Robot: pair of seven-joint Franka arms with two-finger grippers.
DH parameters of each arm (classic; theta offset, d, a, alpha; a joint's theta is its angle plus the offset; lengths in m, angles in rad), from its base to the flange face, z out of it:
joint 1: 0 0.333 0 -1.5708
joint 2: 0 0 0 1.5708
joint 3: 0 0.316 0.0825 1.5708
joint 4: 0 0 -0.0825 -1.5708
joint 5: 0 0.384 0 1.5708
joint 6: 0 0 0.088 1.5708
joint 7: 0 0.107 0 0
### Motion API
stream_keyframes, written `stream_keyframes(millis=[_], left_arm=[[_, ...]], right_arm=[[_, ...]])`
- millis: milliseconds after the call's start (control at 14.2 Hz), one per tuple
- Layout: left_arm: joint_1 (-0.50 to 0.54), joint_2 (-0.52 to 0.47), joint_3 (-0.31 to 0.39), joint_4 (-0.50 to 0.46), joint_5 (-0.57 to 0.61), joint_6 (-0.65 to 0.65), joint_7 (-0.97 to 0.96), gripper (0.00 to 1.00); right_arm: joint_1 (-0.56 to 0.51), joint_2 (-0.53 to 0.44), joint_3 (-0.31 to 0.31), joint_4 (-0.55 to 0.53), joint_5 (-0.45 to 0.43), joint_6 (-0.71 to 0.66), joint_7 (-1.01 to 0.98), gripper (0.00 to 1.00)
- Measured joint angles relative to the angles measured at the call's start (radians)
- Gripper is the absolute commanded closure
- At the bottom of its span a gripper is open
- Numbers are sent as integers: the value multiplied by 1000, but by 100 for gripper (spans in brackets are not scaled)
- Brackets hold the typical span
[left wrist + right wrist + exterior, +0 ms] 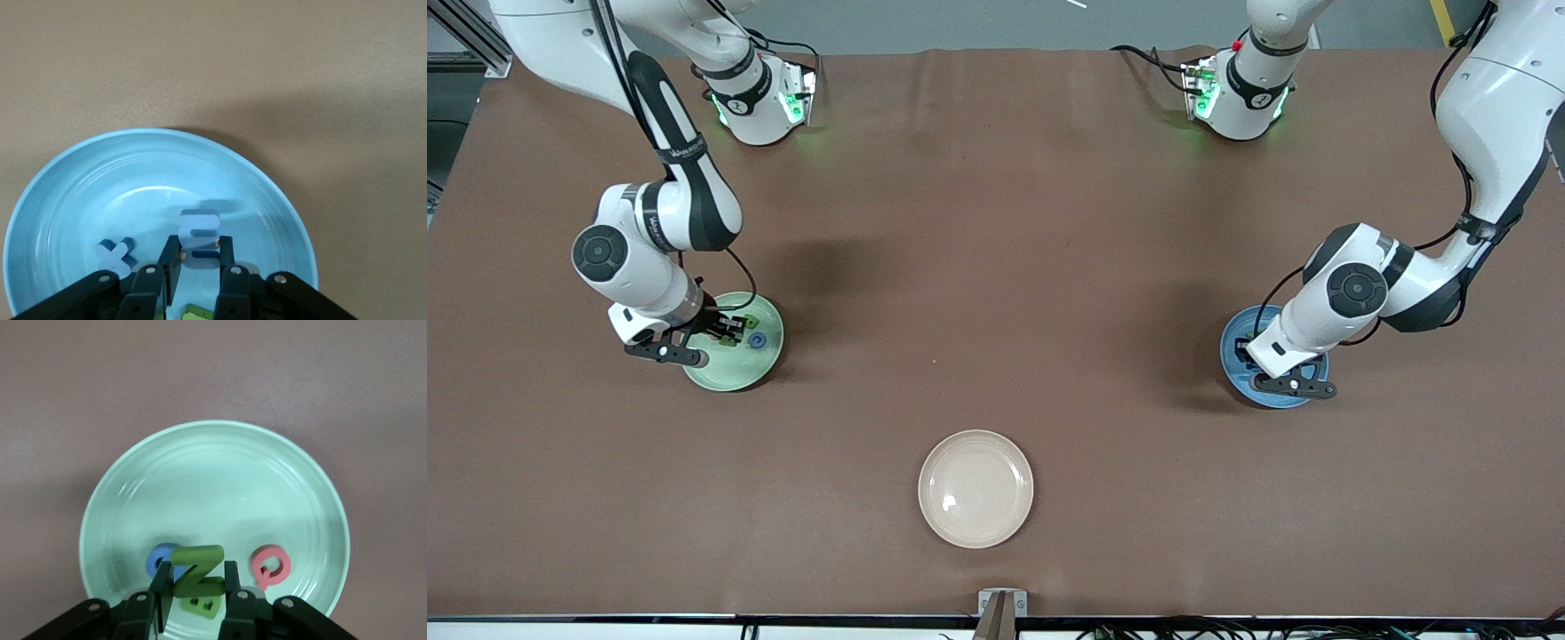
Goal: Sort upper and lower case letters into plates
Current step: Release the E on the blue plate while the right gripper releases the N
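over the blue plate (60, 193) toward the left arm's end of the bench (996, 267), the left gripper (198, 257) pinches a blue m (199, 237), a blue x (115, 255) lying beside it. the right gripper (197, 583) clasps a green n (197, 570) over the mint plate (213, 473), which holds a pink q (270, 565), a blue g (160, 557) and a green b (202, 607). a cream plate (975, 488) sits nearer the camera.

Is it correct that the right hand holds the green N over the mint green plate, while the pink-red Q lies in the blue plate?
Not quite. The right hand does hold the green N over the mint green plate, but the pink-red Q lies in that same mint green plate, not in the blue one. The right wrist view shows it.
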Motion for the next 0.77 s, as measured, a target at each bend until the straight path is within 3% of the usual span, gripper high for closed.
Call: stream_keyframes(millis=[352,422,493,563,633,704,774], left_arm=[[2,14,27,-17,3,58,0,90],[3,14,28,-17,3,61,0,90],[3,14,28,-17,3,62,0,76],[3,14,28,-17,3,62,0,47],[3,14,28,-17,3,63,0,24],[3,14,28,-17,3,63,0,1],[3,14,30,-18,3,63,0,0]], right_arm=[[-14,52,1,-5,0,65,-10,97],[-14,60,1,-5,0,71,-10,88],[-15,66,1,-4,0,74,-10,61],[-16,67,1,-4,0,74,-10,22],[-18,68,1,-4,0,74,-10,0],[-19,68,1,-4,1,74,-10,0],[-20,68,1,-4,1,74,-10,0]])
